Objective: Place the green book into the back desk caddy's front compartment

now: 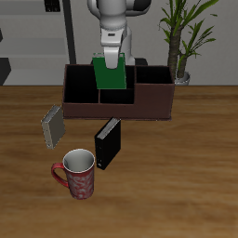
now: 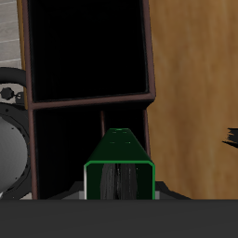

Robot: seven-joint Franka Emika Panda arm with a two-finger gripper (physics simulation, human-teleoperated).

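Observation:
My gripper [image 1: 112, 58] is shut on the green book [image 1: 111, 74] and holds it upright by its top edge over the middle of the back desk caddy [image 1: 153, 104], a long dark reddish-brown box with black cells. The book's lower edge hangs just above the small front compartment [image 1: 116, 96]. In the wrist view the green book [image 2: 119, 165] shows edge-on with dark grey pages. Beneath it lies the front compartment [image 2: 126, 119], partly hidden by the book, next to a divider. A wide side cell [image 2: 88, 46] lies beyond it.
A grey book [image 1: 53, 127], a black book [image 1: 108, 144] and a red patterned mug [image 1: 78, 175] stand on the table between the caddy and the front edge. A potted plant [image 1: 186, 42] stands behind the caddy's end. The black book's corner [image 2: 231, 139] shows in the wrist view.

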